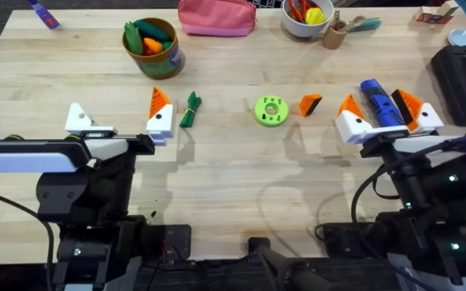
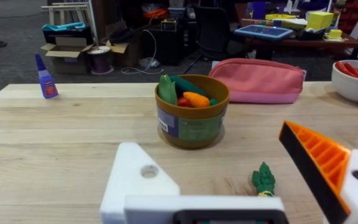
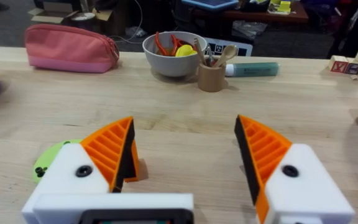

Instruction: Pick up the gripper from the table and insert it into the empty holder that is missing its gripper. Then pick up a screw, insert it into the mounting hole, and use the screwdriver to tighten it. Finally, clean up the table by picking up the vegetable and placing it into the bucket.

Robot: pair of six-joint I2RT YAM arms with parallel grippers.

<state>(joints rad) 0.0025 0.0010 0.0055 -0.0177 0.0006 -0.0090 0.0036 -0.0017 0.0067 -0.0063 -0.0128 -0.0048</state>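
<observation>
At centre frame, your gripper (image 1: 311, 104) lies just left of the wide-open right gripper (image 1: 379, 107), the screwdriver (image 1: 379, 103) lies between its fingers, bare table below.

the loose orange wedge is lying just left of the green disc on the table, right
No. In the overhead view the small orange plastic wedge lies just right of the round bright-green disc, not left, on the light wooden table.

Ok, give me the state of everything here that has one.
gripper: loose on the table
holder: empty, no orange tip
bucket: upright, toy vegetables inside
vegetable: lying on the table, outside the bucket
left gripper: open, empty
right gripper: open, empty
</observation>
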